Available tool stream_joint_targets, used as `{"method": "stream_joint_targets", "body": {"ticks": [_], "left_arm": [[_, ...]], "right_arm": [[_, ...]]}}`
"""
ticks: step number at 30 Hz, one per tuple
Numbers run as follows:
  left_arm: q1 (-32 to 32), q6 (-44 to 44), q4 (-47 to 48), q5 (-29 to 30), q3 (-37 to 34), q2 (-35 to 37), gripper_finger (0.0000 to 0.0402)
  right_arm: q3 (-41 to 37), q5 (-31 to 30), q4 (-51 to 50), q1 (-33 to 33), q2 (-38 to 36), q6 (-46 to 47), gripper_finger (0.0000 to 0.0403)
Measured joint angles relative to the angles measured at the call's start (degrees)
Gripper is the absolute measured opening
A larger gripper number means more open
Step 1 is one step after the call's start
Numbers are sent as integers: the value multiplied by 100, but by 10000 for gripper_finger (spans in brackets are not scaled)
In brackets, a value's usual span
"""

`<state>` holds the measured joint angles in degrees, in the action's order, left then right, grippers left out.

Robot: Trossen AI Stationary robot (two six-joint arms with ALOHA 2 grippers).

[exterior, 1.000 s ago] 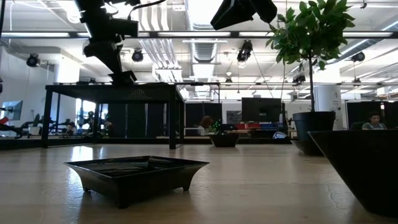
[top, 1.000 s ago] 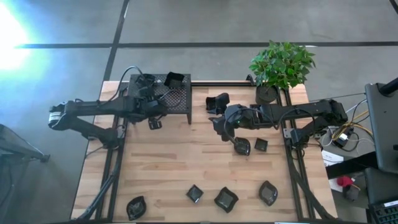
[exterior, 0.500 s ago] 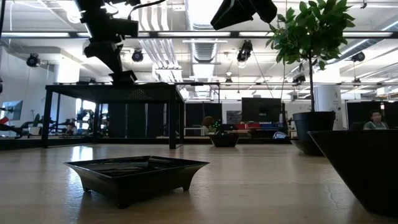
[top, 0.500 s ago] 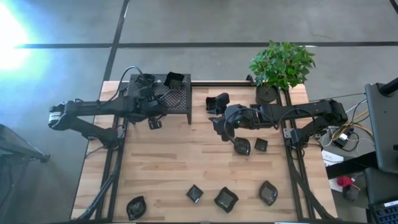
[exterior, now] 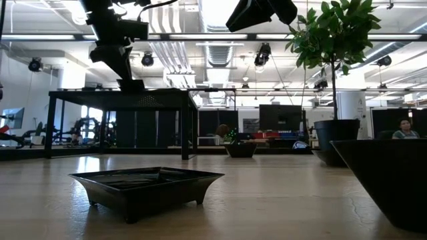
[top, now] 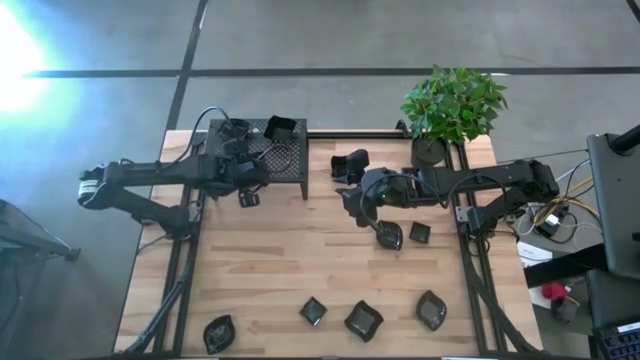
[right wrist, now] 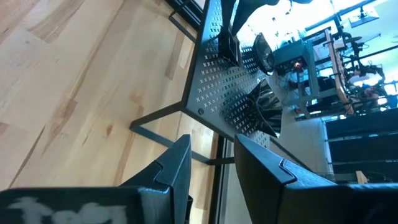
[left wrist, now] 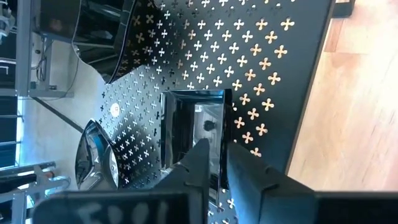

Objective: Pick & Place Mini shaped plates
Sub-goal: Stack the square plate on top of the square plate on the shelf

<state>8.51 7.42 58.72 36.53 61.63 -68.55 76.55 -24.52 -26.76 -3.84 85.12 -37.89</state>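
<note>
My left gripper (top: pixel 250 165) is over the black perforated stand (top: pixel 290 168), opening around a square glossy black mini plate (left wrist: pixel 189 124) that sits on the stand's top. Two more plates (top: pixel 280 127) (top: pixel 233 130) lie on the stand; one is leaf-shaped (left wrist: pixel 93 155). My right gripper (top: pixel 355 205) hovers open and empty above the table right of the stand, near two plates (top: pixel 390 236) (top: pixel 420 232). Several plates (top: pixel 363 320) lie along the near edge, one (top: pixel 350 165) farther back. My left gripper has the square plate's side wall (left wrist: pixel 225 124) between its two fingers, one finger (left wrist: pixel 200 163) inside the dish and one (left wrist: pixel 244 171) outside. The fingers come from above. The plate's bottom rests flat on the stand's perforated top (left wrist: pixel 273 74).
A potted plant (top: pixel 450 105) stands at the far right corner. The stand's legs (exterior: pixel 183 130) rise from the far left part of the table. Bare wood lies in the table's middle (top: pixel 290 255). In the low view one square plate (exterior: pixel 143 187) sits close to the camera.
</note>
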Motion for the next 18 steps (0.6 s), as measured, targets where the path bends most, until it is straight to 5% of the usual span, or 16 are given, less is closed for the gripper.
{"method": "stream_joint_targets", "body": {"ticks": [18], "left_arm": [[-7,192,41,189,555,9,73]], "right_arm": [[0,-1,-2,0,0,-11,113]]}}
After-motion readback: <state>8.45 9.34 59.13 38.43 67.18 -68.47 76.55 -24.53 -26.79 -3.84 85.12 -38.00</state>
